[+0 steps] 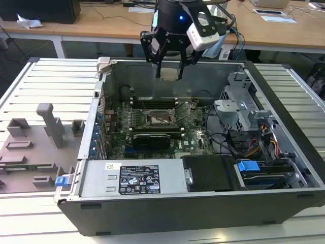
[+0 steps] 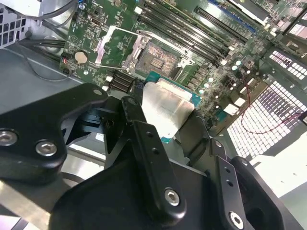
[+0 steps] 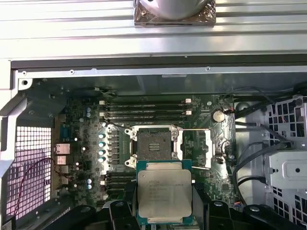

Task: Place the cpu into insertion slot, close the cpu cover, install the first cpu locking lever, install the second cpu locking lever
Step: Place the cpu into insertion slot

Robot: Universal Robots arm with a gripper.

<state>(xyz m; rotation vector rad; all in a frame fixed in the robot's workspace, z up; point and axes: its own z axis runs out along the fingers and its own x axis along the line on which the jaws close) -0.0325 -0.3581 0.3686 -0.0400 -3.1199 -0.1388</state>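
Overhead, a robot arm's black wrist [image 1: 170,38] reaches down over an open dark-grey desktop computer case [image 1: 203,216], a pale grey box [image 1: 203,31] fixed to its side. Its jaws point down at the board and are closed on the cpu [image 1: 169,74], a small flat square chip with a silver-grey metal top and a green edge, gripped by two opposite sides. The chip hangs level in the air, touching nothing else, up near the height of the case's far wall.

Below it on the green motherboard [image 1: 118,133] sits the insertion slot [image 3: 153,143], a square socket with a dark pin-field centre and a silvery rim, its pins bare. In the first wrist view the chip appears just beside the socket. The cpu cover [image 2: 125,32], a thin silvery hinged frame with a large square window, is swung open beside the socket. Long black memory slots [image 3: 146,109] run along another side of it.

Inside the case, a silvery labelled power-supply box [image 1: 132,178] lines the near wall, with a grey metal drive cage [image 1: 244,107] at the exterior view's right. The case rests on a slatted aluminium counter [image 1: 45,76]. Grey plastic fixtures [image 1: 51,122] stand on it at the exterior view's left. Pale wooden desks [image 1: 101,25] with papers and cables cross the room behind.
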